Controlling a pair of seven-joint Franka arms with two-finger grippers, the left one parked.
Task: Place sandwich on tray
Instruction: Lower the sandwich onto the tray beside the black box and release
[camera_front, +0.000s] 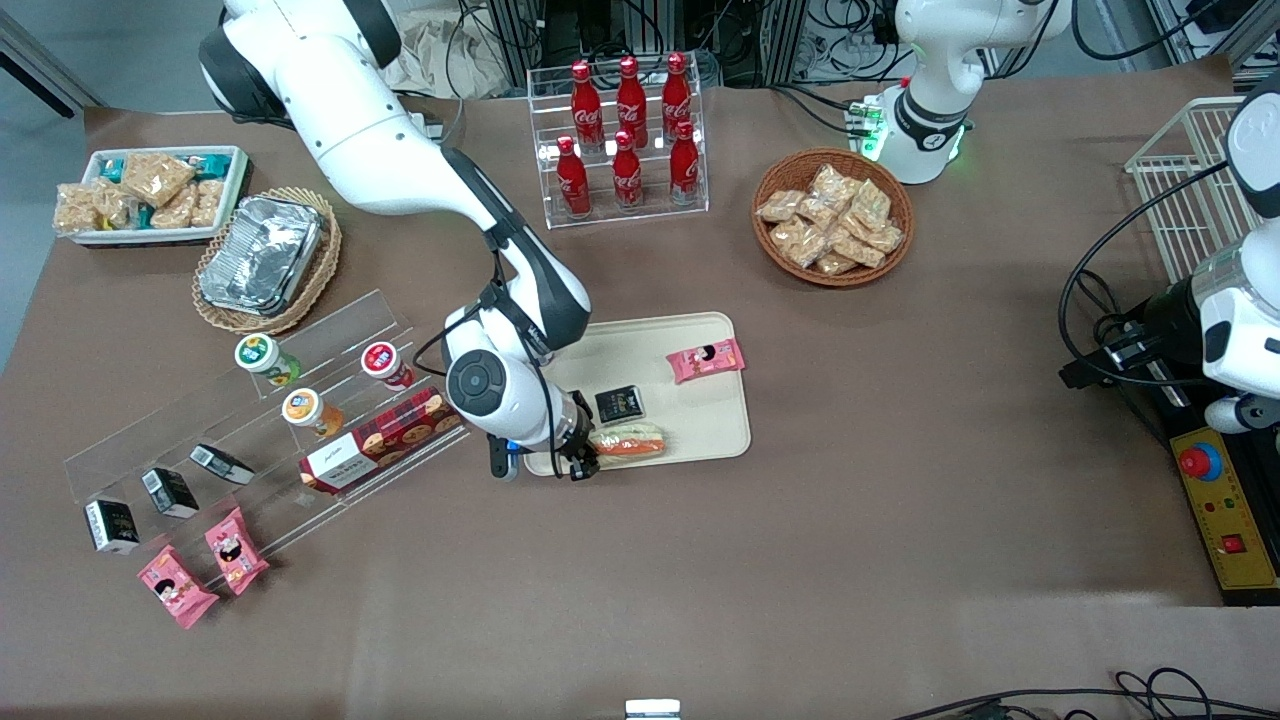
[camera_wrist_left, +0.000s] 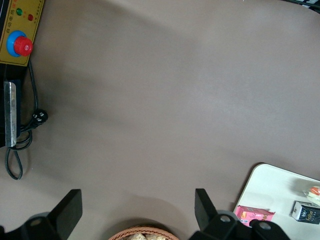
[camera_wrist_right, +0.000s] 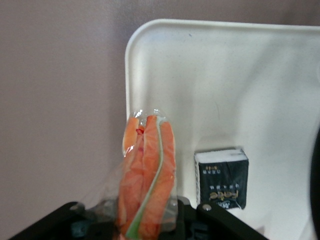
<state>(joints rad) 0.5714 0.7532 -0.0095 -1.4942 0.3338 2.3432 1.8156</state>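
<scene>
Front view, nearest the camera: two pink packets (camera_front: 205, 565) lie toward the working arm's end, on the front step of a clear stepped rack (camera_front: 250, 410). The rack also carries three small black cartons (camera_front: 165, 492), a red biscuit box (camera_front: 385, 438) and three capped cups (camera_front: 320, 375).

Mid-table: the cream tray (camera_front: 700, 420) holds the sandwich (camera_front: 630, 440) along its rim nearest the camera. The gripper (camera_front: 580, 462) sits at that same rim, at the sandwich's end toward the working arm, its fingers clamped on the wrapped wedge. In the right wrist view the sandwich (camera_wrist_right: 147, 175) stands on edge between the black fingers (camera_wrist_right: 215, 217), orange and green layers showing through the clear wrap, its tip over the tray (camera_wrist_right: 200, 75) beside the rounded corner. A black carton (camera_front: 619, 404) rests on the tray just beside the sandwich, and a pink packet (camera_front: 706, 359) lies farther from the camera, near the rim toward the parked arm.

Farther still: a wicker basket of foil containers (camera_front: 262, 255), a small white tray of cracker packs (camera_front: 150, 193), a clear stand of six red cola bottles (camera_front: 625, 135), and a round basket of cracker packs (camera_front: 832, 215).
</scene>
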